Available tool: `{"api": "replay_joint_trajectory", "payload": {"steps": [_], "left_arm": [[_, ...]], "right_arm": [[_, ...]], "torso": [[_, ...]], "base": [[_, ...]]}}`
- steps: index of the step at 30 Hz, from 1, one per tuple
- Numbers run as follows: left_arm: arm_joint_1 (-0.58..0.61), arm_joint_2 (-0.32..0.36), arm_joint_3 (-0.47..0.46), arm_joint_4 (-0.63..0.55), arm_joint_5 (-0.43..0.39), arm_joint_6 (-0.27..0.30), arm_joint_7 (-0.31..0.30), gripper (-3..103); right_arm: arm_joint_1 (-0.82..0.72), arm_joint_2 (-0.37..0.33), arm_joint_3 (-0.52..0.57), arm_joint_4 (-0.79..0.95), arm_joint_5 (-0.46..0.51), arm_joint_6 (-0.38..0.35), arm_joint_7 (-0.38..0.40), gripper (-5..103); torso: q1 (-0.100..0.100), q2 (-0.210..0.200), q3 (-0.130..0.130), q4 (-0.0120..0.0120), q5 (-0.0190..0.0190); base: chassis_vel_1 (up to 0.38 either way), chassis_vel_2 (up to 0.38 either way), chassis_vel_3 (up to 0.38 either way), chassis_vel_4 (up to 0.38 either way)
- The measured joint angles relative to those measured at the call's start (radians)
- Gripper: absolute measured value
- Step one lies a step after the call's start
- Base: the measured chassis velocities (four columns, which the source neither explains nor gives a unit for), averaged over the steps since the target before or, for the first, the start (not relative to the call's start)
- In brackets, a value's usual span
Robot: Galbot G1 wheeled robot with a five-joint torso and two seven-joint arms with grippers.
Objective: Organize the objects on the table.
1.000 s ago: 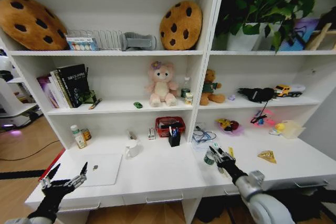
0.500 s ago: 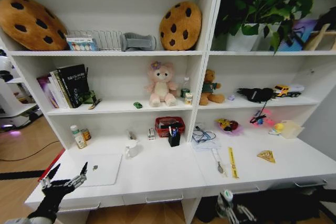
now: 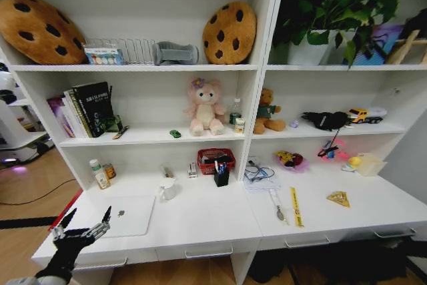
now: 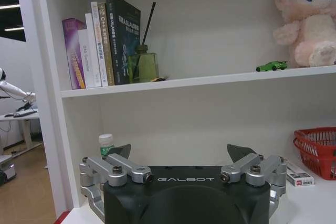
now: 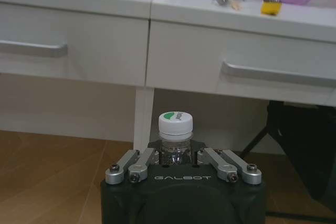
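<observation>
Right gripper point(image 5: 178, 167): it is below the level of the table top, in front of the drawers, and its fingers are clamped on the small bottle point(image 5: 175, 139), held upright with the white and green lid up.
Left gripper point(image 3: 81, 231): it hovers over the near left edge of the table point(image 3: 200, 225), close to the laptop point(image 3: 128, 215); its fingers stand wide apart and hold nothing.
Laptop: closed and flat on the left part of the table, not touched by any gripper.
White mug point(image 3: 167, 188): it stands on the table, a little right of the laptop and behind it.
Yellow ruler point(image 3: 294, 206): it lies on the right part of the table, with a small metal tool point(image 3: 277, 206) just beside it.
Pen holder point(image 3: 221, 175): a dark cup with pens, in front of the red basket point(image 3: 215, 160), near the back wall.
Green toy car point(image 4: 271, 66): it sits on the shelf above the table, beside the pink plush.
Progress: I judge the task is at an early stage. One object, the bottle, is lifted off the table but is not yet put in a place. The laptop, mug, ruler and pens seem to wait for sorting.
Uncertain: where the bottle should go, I cannot tell.
</observation>
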Motion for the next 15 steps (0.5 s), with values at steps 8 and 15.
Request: {"api": "replay_joint_trajectory", "payload": {"steps": [8, 15], "left_arm": [[0.000, 0.000, 0.000, 0.000, 0.000, 0.000, 0.000, 100], [0.000, 0.000, 0.000, 0.000, 0.000, 0.000, 0.000, 100]], "right_arm": [[0.153, -0.021, -0.004, -0.234, 0.023, 0.030, -0.023, 27], [0.216, -0.035, -0.009, -0.299, 0.044, 0.013, -0.036, 27]], "torso": [[0.000, 0.000, 0.000, 0.0000, -0.0001], [0.000, 0.000, 0.000, 0.0001, -0.0003]], "base": [[0.000, 0.000, 0.000, 0.000], [-0.018, -0.018, 0.027, 0.016]]}}
